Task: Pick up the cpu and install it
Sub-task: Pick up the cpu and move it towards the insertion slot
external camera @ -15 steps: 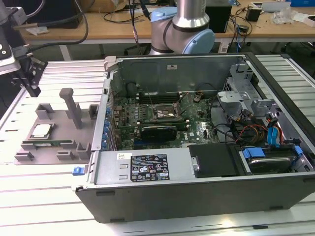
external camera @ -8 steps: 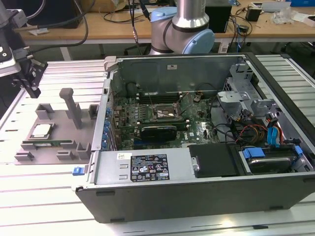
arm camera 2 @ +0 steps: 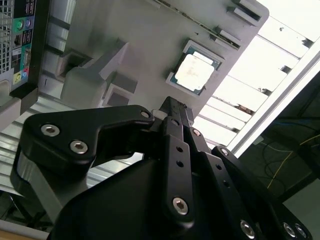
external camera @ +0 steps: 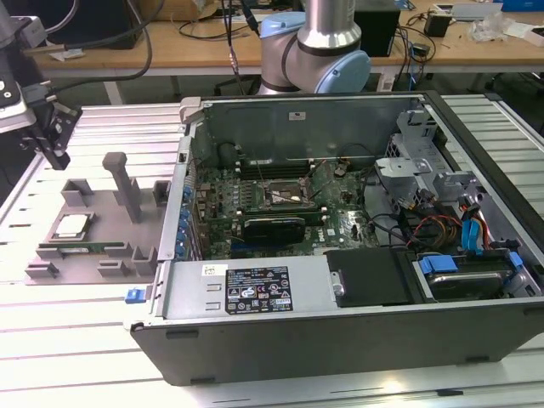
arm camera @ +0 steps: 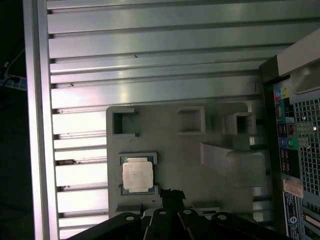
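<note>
Lying flat on the grey fixture [arm camera: 180, 170], the cpu [arm camera: 137, 176] faces up.

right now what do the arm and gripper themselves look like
The arm is a polished silver tube on rounded grey joints with pale blue end caps. In the second wrist view, the gripper is matte black, built from flat angular links joined by round silver screw heads.
</note>
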You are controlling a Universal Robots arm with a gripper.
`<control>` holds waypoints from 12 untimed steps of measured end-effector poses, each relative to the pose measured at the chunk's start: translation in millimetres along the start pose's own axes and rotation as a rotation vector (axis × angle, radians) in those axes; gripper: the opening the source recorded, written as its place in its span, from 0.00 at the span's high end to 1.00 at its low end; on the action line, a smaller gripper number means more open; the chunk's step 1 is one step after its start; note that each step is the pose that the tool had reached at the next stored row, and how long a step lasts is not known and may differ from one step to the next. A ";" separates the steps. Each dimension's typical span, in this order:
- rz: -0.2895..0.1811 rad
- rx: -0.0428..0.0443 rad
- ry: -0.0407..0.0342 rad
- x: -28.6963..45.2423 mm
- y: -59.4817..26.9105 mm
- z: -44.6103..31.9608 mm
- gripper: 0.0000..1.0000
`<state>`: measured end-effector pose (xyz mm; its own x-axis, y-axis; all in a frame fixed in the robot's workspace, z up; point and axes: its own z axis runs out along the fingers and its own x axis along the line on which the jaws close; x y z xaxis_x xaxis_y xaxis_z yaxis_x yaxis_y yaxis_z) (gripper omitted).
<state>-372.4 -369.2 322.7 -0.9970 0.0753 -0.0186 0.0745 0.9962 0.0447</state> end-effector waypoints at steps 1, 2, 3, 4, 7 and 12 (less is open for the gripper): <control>0.000 -0.0001 0.0000 0.8 0.0 0.0 0.89; 0.000 -0.0001 -0.0001 1.7 -0.1 0.3 0.89; 0.000 -0.0001 -0.0001 3.7 -0.3 1.1 0.89; 0.000 -0.0001 0.0000 4.9 -0.4 1.7 0.89; 0.000 -0.0001 0.0000 7.3 -0.7 3.2 0.89; 0.000 -0.0001 -0.0001 10.0 -1.0 5.6 0.89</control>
<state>-382.3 -369.2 316.9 -0.9970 0.0753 -0.0187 0.0744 0.9962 0.0447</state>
